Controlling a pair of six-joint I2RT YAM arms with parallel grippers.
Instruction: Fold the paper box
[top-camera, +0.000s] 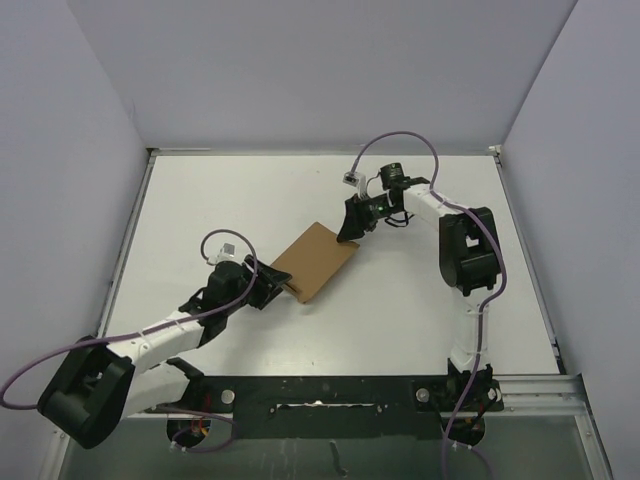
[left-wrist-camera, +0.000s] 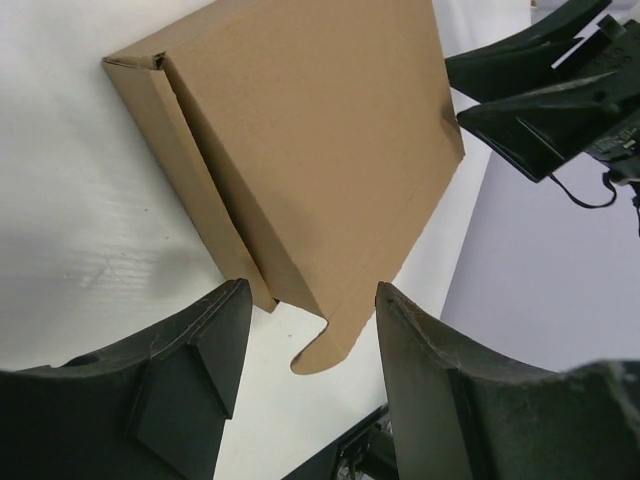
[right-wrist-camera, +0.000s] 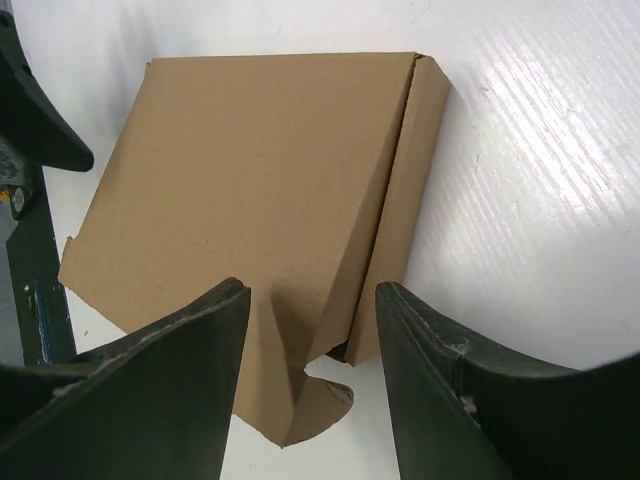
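The box (top-camera: 316, 260) lies closed and flat near the middle of the table (top-camera: 430, 300). The left gripper (top-camera: 280, 284) is at its near-left corner and the right gripper (top-camera: 350, 232) at its far-right corner. Both have their fingers spread apart and clamp nothing.

Left hand (top-camera: 272, 287) spread, reaching rightward; right hand (top-camera: 349, 228) spread, reaching leftward.

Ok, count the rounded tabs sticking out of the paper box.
2: one tab by the left fingers, one tab by the right fingers; more may be hidden beneath the paper box.
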